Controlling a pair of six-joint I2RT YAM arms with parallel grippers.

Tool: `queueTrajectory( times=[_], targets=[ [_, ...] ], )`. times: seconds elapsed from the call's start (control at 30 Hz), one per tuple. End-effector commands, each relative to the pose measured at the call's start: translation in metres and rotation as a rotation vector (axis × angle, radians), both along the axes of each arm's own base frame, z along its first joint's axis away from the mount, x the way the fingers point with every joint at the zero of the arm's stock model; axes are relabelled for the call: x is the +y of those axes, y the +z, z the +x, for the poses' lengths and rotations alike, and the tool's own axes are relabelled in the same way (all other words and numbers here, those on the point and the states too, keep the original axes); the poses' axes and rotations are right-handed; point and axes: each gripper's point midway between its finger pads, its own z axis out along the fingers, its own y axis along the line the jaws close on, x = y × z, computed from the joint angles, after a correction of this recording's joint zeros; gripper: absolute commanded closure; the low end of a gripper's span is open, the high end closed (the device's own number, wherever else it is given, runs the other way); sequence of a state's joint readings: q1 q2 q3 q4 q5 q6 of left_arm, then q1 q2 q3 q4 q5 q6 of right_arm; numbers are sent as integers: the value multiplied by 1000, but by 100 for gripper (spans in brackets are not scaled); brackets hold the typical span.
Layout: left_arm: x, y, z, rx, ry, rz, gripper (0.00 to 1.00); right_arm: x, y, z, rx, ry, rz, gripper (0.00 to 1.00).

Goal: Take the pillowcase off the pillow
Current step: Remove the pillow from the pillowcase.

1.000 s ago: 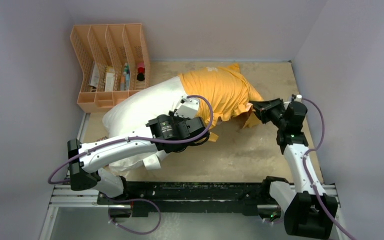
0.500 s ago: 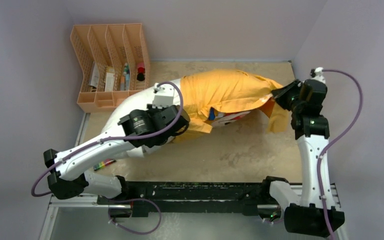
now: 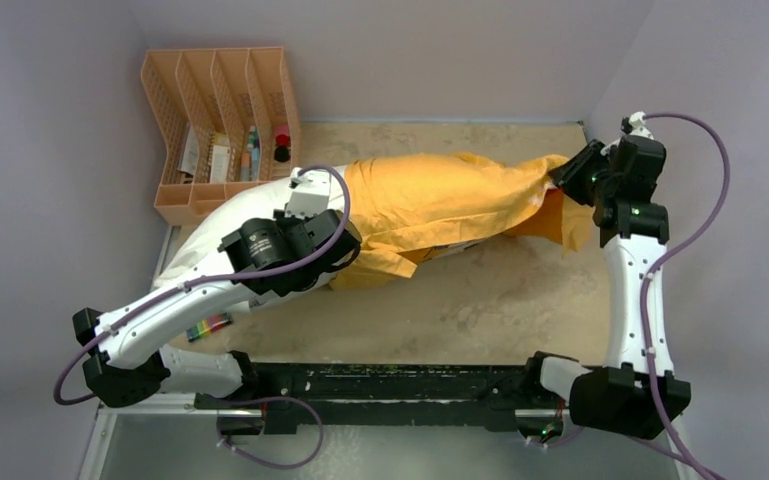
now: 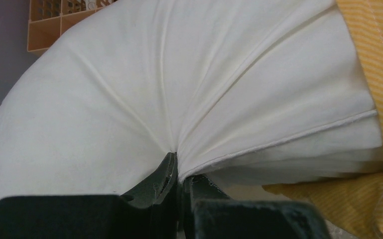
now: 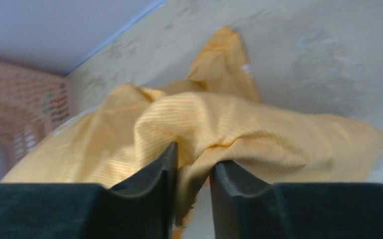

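The pillowcase (image 3: 440,200) lies stretched across the middle of the surface (image 3: 480,300), its far end drawn out toward 2 o'clock and its open mouth facing 9 o'clock. The pillow (image 3: 205,235) sticks out of that mouth on the 9 o'clock side, bare and white. Part of it is inside the cover, though how much I cannot tell.

The left claw (image 4: 178,167) is clamped on a pinch of the pillow's white cloth, with creases fanning out from the bite and the orange hem just beside it at 3 o'clock. The right claw (image 5: 194,159) sits at the cover's far end. Its jaws stand a little apart with a fold of orange cloth hanging between them — whether they truly pinch it I cannot tell.

The step in hand looks like the pull-apart: one arm anchors the pillow while the other draws the cover off. The next move calls for a firm bite on the orange cloth, then a pull toward 3 o'clock.

An orange file rack (image 3: 220,130) stands at 10 o'clock — near the pillow's end.
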State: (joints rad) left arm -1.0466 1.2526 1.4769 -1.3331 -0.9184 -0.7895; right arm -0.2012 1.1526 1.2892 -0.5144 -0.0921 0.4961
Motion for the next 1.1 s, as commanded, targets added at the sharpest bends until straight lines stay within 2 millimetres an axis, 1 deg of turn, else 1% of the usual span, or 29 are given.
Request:
queueTrajectory(
  times=[0.0,0.07,0.17,0.23,0.27,0.33,0.4,0.47,0.57,0.63,0.67,0.7,0.73,0.77,0.8,0.83,0.9,0.97,1.0,1.03,1.07],
  targets=[
    [20,10,2,-30,7,68,100,72,5,1,-62,394,242,64],
    [16,6,2,-16,-6,55,100,94,-5,-11,-22,502,354,57],
    [9,-3,0,9,-29,26,100,96,-22,-29,37,478,366,38],
    [4,-7,0,17,-39,9,100,93,-38,-47,84,445,342,23],
    [2,-8,0,18,-42,3,100,91,-45,-55,103,424,330,19],
    [-1,-8,2,16,-46,-8,100,93,-58,-70,137,400,346,17],
    [-4,-8,3,13,-50,-12,100,101,-69,-83,159,397,413,16],
    [-7,-9,4,15,-55,-12,100,112,-76,-93,176,397,502,16],
    [-8,-11,4,21,-58,-11,100,120,-83,-95,142,356,622,16],
    [-9,-14,3,28,-64,-13,100,125,-87,-92,95,337,705,16],
    [-9,-15,2,33,-68,-17,100,129,-87,-91,88,332,775,18],
    [-10,-16,1,38,-71,-21,100,134,-83,-88,63,353,839,23],
    [-9,-17,0,42,-77,-28,100,133,-81,-82,24,364,846,41],
    [-9,-20,-2,51,-87,-32,100,124,-75,-72,-34,371,801,72],
    [-9,-20,-5,58,-97,-44,100,112,-70,-62,-62,344,740,89],
    [-7,-20,-8,56,-100,-61,100,99,-73,-54,-43,286,683,100],
    [-1,-15,-12,33,-91,-107,100,67,-66,-41,-23,181,563,100],
    [10,-11,-15,7,-51,-139,100,29,-49,-30,-46,85,442,100],
    [13,-12,-17,10,-37,-142,100,7,-42,-27,-52,13,378,100],
    [17,-15,-20,20,-25,-137,100,-19,-26,-25,-74,-73,299,100],
    [20,-21,-23,38,-17,-121,100,-38,-16,-27,-77,-136,245,100]
  ],
)
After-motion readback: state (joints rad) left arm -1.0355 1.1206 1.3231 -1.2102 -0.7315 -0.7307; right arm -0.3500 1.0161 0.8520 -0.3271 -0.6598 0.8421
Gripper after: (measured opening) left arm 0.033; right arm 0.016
